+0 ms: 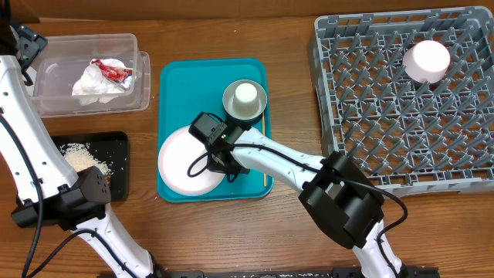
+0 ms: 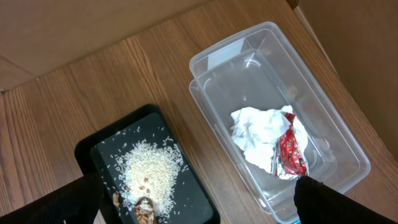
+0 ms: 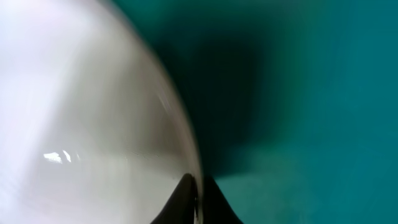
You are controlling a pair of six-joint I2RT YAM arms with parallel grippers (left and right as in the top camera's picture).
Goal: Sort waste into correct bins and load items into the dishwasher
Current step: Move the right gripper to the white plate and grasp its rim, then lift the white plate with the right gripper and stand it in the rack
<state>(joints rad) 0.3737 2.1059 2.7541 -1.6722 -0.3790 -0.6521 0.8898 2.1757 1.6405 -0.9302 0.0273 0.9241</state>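
Pinching the rim of the pale plate (image 3: pixel 93 124), the right pincer (image 3: pixel 200 202) presses its fingertips together on that edge, with the teal tray (image 3: pixel 311 93) beneath. Just beyond it stands the silvery bowl (image 1: pixel 230 104) holding the cup (image 1: pixel 245 94). The left pincer (image 2: pixel 199 208) is spread wide. Below it are the clear tub (image 2: pixel 249 34) with the napkin (image 2: pixel 255 134) and red wrapper (image 2: pixel 289 152), and the black tray (image 2: pixel 186 186) with rice (image 2: pixel 149 168).

Two bowls: grey bowl (image 1: pixel 259 106), white bowl (image 1: pixel 427 60). Two trays: teal tray (image 1: pixel 177 85), black tray (image 1: pixel 118 141). One each: plate (image 1: pixel 179 164), cup (image 1: pixel 245 93), tub (image 1: pixel 85 38), rack (image 1: pixel 386 116), napkin (image 1: pixel 93 83), wrapper (image 1: pixel 113 72).
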